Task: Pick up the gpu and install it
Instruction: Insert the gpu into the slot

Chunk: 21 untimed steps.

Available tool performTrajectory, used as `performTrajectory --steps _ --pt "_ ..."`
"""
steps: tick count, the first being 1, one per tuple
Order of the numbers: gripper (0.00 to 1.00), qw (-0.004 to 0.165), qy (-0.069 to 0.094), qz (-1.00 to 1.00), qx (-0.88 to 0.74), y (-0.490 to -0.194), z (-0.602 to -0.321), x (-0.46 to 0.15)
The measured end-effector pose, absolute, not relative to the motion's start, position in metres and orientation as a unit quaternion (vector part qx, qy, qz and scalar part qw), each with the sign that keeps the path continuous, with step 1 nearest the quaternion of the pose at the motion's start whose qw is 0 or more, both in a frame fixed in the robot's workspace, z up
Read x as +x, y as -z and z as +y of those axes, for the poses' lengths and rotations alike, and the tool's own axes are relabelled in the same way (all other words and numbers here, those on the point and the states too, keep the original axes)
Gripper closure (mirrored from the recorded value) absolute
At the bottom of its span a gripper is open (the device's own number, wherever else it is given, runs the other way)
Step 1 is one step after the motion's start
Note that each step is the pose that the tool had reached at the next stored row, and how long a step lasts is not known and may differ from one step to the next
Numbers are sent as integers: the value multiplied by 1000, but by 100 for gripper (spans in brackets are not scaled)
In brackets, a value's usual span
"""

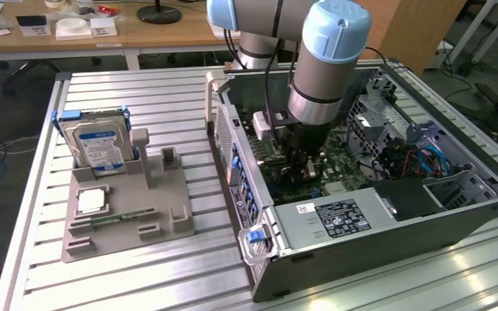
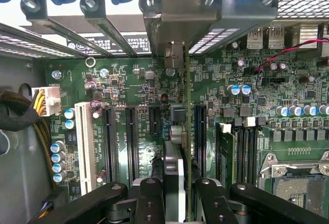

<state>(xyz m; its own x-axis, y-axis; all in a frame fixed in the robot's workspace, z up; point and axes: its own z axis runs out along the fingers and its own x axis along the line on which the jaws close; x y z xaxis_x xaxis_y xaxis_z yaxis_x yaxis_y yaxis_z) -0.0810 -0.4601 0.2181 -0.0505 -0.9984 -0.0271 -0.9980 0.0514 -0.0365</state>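
One card, the gpu, stands edge-on between the two dark fingers of the hand, which is clamped on its flat faces; the card hangs over the motherboard inside the open computer case. Reading the exterior view from its left: a grey fixture block on the slatted worktop lies well apart from the case and carries an upright hard drive; next comes the case wall, then the arm reaching down into the case so that the hand sits low over the board, near the power supply. In the wrist view the card's metal end bracket points toward the rear slot openings of the case, and the long black expansion slots run parallel to the card on either side of it.

Risks, as judged from this position: the card edge appears close to a slot beside it, but whether it is aligned with that slot cannot be told. A small sideways offset would set the contacts on the slot's wall or on nearby capacitors, bending or chipping them under a downward push. A tilted card would seat at one end only. The bracket could also catch on the rear frame before the edge connector enters.
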Motion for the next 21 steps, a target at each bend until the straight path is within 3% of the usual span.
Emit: performTrajectory --steps 3,4,17,21 --pt "71 23 4 725 -689 -222 -460 -81" --pt "65 22 4 725 -689 -225 -460 -81" --pt "65 22 4 725 -689 -282 -460 -81" --pt "66 23 4 725 -689 -284 -460 -81"
